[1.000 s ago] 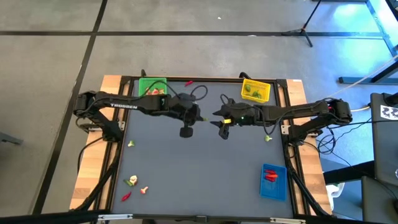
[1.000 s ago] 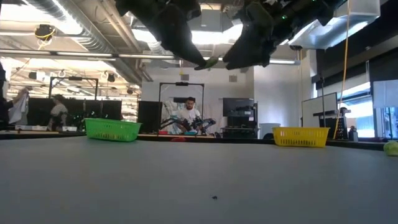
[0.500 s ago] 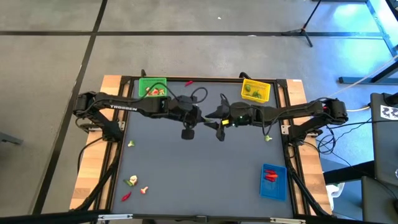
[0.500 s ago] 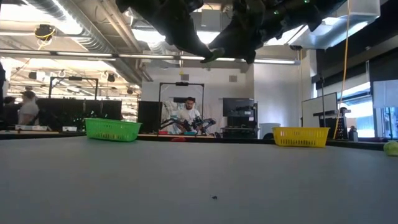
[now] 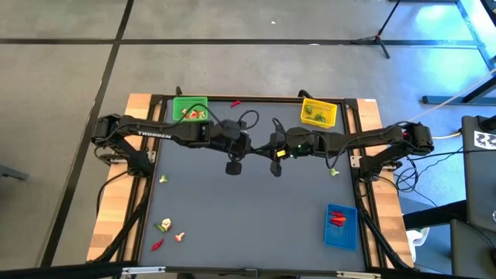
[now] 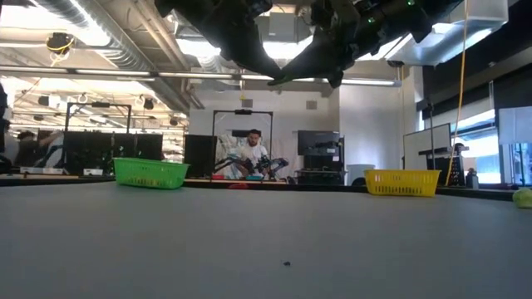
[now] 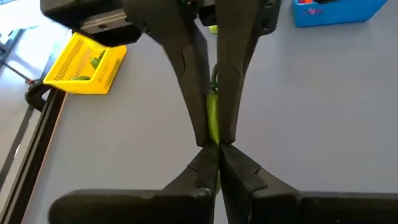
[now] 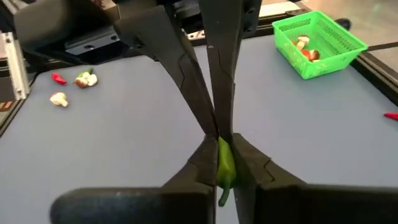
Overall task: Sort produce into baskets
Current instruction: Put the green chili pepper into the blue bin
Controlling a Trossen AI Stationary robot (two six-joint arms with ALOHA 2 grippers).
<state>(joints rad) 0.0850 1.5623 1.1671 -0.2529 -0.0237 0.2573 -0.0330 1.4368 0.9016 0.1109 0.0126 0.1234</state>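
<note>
- White lettering "TROSSEN" is legible on the left arm (image 5: 151, 132) in the high view; no other writing can be read.
- The dark grey tabletop (image 5: 248, 217) carries three mesh baskets: a green basket (image 5: 191, 108) at the far left, a yellow basket (image 5: 318, 113) at the far right, and a blue basket (image 5: 340, 226) at the near right.
- The green basket holds pale and red pieces; the yellow basket holds green pieces; the blue basket holds red pieces.
- The left gripper (image 5: 252, 145) and the right gripper (image 5: 263, 146) meet tip to tip above the middle of the tabletop, raised clear of it in the low view.
- A small green pepper (image 7: 212, 121) sits between the two sets of fingers. The right fingers (image 8: 245, 165) are clamped on it. The left fingers (image 7: 202, 168) are together at their tips, meeting the pepper's end; whether they grip it cannot be told.
- Loose pieces on the tabletop: a red chili (image 5: 235, 103) between the two far baskets; a green piece (image 5: 335, 172) near the right edge; a green piece (image 5: 163, 179) near the left edge; a cluster of a green-and-pale piece (image 5: 163, 226), a pale mushroom (image 5: 180, 236) and a red chili (image 5: 157, 245) at the near left corner.
- Nothing lies on the tabletop directly under the grippers.
- In the low view, a person (image 6: 251, 151) sits in the room beyond the tabletop, between the green and yellow baskets.
</note>
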